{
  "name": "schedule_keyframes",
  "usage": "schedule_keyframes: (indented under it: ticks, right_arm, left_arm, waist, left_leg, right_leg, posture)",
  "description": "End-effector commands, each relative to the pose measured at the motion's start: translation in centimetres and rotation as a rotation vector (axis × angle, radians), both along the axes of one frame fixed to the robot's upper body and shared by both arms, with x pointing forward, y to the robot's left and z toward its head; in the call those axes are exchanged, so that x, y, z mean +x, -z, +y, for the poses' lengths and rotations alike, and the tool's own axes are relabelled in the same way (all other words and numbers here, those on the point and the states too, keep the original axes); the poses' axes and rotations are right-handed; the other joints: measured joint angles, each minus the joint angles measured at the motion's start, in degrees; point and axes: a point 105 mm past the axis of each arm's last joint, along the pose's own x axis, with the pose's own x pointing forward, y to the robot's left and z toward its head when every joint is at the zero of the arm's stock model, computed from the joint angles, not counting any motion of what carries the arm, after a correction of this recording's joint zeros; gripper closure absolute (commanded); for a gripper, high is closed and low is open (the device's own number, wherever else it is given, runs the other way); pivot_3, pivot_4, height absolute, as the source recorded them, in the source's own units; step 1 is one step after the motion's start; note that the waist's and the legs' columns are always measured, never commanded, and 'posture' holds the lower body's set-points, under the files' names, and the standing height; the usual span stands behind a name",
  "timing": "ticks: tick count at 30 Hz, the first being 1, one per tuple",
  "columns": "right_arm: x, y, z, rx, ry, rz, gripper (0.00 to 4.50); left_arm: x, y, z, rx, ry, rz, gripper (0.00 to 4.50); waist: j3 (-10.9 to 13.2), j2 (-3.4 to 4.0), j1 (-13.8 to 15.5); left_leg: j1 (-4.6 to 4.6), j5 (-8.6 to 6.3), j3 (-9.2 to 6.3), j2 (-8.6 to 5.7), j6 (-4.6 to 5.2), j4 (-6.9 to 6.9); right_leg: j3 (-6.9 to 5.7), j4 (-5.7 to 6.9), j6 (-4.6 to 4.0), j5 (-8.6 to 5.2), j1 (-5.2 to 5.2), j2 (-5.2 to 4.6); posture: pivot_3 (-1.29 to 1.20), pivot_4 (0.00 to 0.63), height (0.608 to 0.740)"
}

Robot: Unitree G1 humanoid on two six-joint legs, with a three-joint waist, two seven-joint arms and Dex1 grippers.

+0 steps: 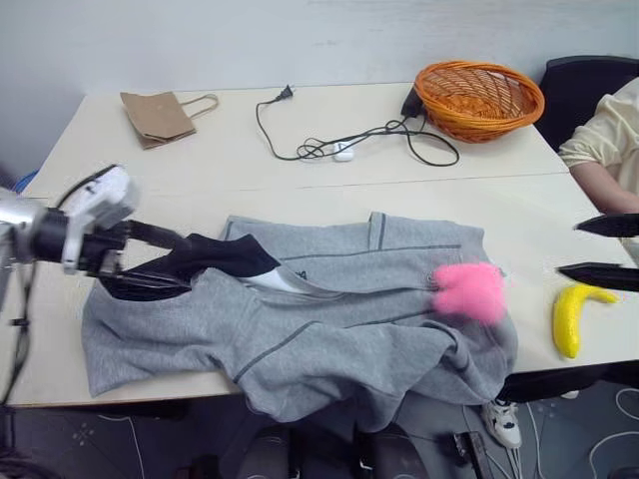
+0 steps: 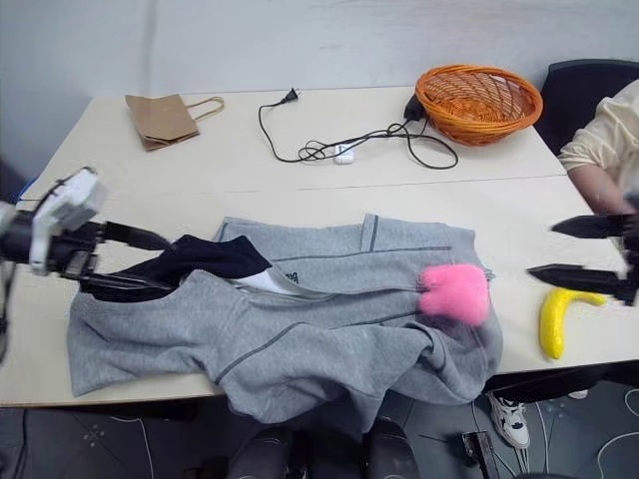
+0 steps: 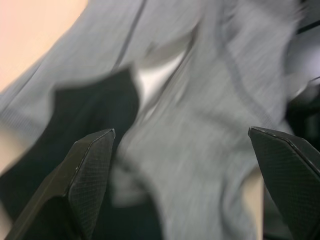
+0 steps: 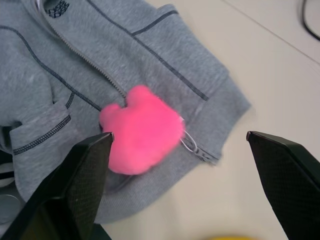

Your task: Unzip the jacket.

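Pale beige laminate covered the table (image 1: 180,170), which stood against a plain light wall. At its far side lay a brown paper bag (image 1: 158,117), a tangle of black cable (image 1: 339,140) with a plug, and an orange wicker basket (image 1: 479,98). A person's cream sleeve (image 1: 607,130) showed at the far right edge, beside a dark chair (image 1: 584,85). A yellow banana (image 1: 573,314) lay near the table's front right corner.

Along the near edge sprawled the jacket (image 1: 329,329), light grey fleece with thin dark seam lines, its front hanging partly over the table's edge. Its collar end was folded back, baring the dark lining (image 1: 215,257). A fluffy pink pompom (image 1: 469,291) rested on the jacket's hem end, with a metal ring and zip pull just beside it.

The left gripper (image 1: 150,261) stood wide, its black fingers straddling the dark lining at the collar without pinching it. The right gripper (image 2: 579,247) was also spread wide and held nothing, poised over bare table between the pompom and the banana.
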Motion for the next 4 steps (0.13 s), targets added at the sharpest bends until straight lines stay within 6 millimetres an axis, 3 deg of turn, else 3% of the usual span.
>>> schedule_keyframes:
  ticks: [1,4]
  right_arm:
    - [-1.81,-2.91,-1.91,0.032,0.040,-0.033,0.03]
    - [-2.72,-3.03,-2.85,0.090,0.059,-0.028,0.03]
  left_arm:
    - [-1.49,-2.21,1.73,0.033,0.040,-0.027,0.00]
    - [-1.64,-2.83,2.56,0.048,0.022,-0.048,0.00]
  waist:
    - [0.0,-0.04,0.1]
    - [0.0,-0.06,0.2]
  left_leg:
    - [-0.02,-0.01,0.00,0.00,-0.01,0.00]
    - [-0.05,-0.06,-0.05,0.01,-0.09,-0.04]
  right_leg:
    - [0.11,0.00,-0.01,-0.01,-0.04,-0.04]
    - [0.20,-0.02,-0.12,-0.06,-0.09,-0.13]
  posture:
    - [0.00,0.150,0.740]
    - [0.00,0.150,0.740]
